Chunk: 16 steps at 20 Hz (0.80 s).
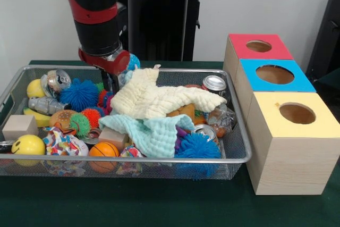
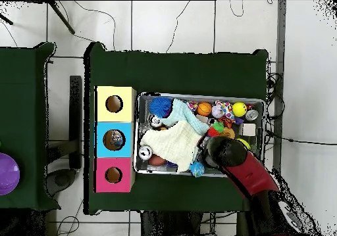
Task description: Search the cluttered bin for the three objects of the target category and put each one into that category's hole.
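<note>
The gripper hung low inside the wire bin, at about eleven o'clock from the bin's centre in the front view, its tip sunk among the toys beside the cream cloth; whether its fingers were apart or together could not be told, since the clutter hid them. No target category was stated, so the objects sought could have been the crushed cans, the spiky balls or the wooden blocks, all of them lying in the bin at that moment. The three boxes stood at three o'clock from the bin: red box farthest, blue box in the middle, yellow box nearest, each with a round hole on top. The likely trouble was the cloths: the cream one and the teal cloth covered much of the middle, so a grasp there could have snagged fabric and dragged it up with a toy, or missed something buried beneath. Round balls packed tightly could also have slipped aside under a closing grip
</note>
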Available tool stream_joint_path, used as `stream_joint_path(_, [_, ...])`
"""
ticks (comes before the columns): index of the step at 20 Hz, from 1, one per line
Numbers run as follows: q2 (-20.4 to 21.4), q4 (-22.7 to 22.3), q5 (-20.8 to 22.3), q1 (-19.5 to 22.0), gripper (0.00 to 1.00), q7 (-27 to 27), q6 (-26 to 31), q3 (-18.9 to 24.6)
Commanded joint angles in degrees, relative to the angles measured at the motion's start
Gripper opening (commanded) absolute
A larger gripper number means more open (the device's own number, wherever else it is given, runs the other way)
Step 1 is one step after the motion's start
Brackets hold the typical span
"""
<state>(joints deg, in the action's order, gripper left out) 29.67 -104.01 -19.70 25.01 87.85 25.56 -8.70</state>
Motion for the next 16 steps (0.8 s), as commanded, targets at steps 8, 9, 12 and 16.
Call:
stream_joint_path(8, [-6.0,14.6,-2.0,-0.4,0.0,18.4,21.7,-3.4])
stream_joint_path(9, [-6.3,15.4,-2.0,-0.5,0.0,18.8,22.6,-3.7])
stream_joint_path(12, [-5.9,16.4,-2.1,-1.3,0.0,20.0,24.7,-4.9])
stream_joint_path(16, [-5.5,16.1,-2.2,-2.1,0.0,20.4,24.9,-5.5])
